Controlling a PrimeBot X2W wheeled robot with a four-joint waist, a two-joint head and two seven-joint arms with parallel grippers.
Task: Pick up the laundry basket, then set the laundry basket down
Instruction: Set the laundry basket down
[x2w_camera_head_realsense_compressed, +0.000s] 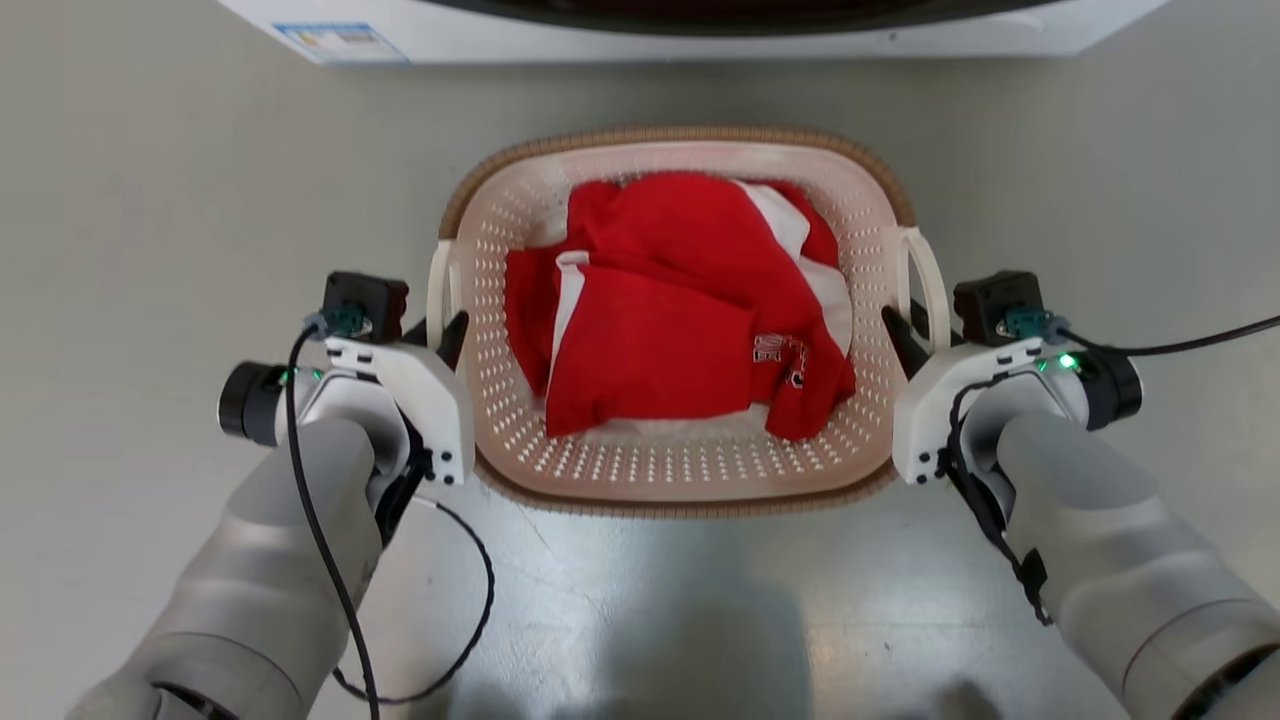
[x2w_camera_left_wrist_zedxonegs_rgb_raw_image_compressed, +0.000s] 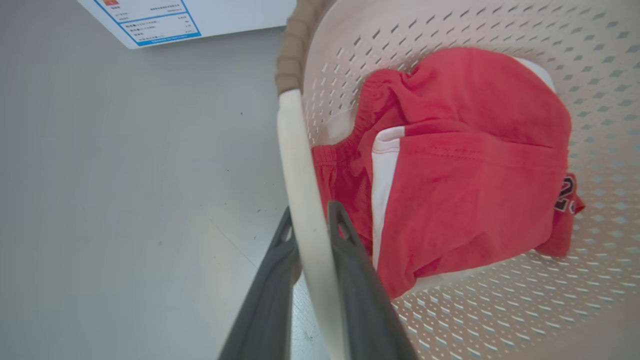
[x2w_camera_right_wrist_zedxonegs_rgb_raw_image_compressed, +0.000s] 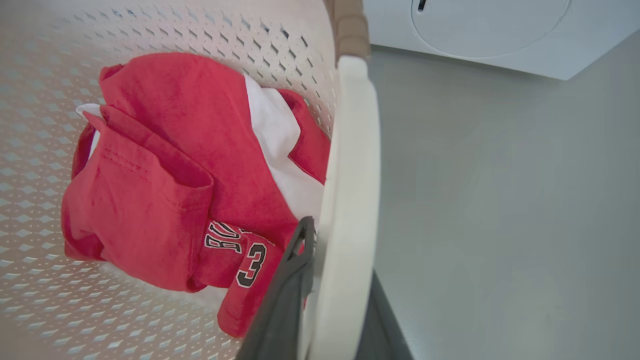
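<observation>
The laundry basket (x2w_camera_head_realsense_compressed: 680, 136) is cream-white and perforated, with a tan woven rim, and sits in the middle of the head view holding red and white clothes (x2w_camera_head_realsense_compressed: 670, 310). My left gripper (x2w_camera_head_realsense_compressed: 447, 335) is shut on the basket's left white handle (x2w_camera_head_realsense_compressed: 437, 290). In the left wrist view its two dark fingers (x2w_camera_left_wrist_zedxonegs_rgb_raw_image_compressed: 345, 240) pinch that handle (x2w_camera_left_wrist_zedxonegs_rgb_raw_image_compressed: 300, 165) from both sides. My right gripper (x2w_camera_head_realsense_compressed: 905, 332) is shut on the right handle (x2w_camera_head_realsense_compressed: 930, 280). In the right wrist view one finger (x2w_camera_right_wrist_zedxonegs_rgb_raw_image_compressed: 300, 245) lies inside that handle (x2w_camera_right_wrist_zedxonegs_rgb_raw_image_compressed: 350, 175) and the other is mostly hidden behind it. I cannot tell whether the basket rests on the floor.
A white washer (x2w_camera_head_realsense_compressed: 700, 30) stands just beyond the basket, with a blue-edged label (x2w_camera_left_wrist_zedxonegs_rgb_raw_image_compressed: 150, 20) on its front. Grey floor (x2w_camera_head_realsense_compressed: 150, 200) spreads out to both sides and in front of me. Black cables hang from both wrists.
</observation>
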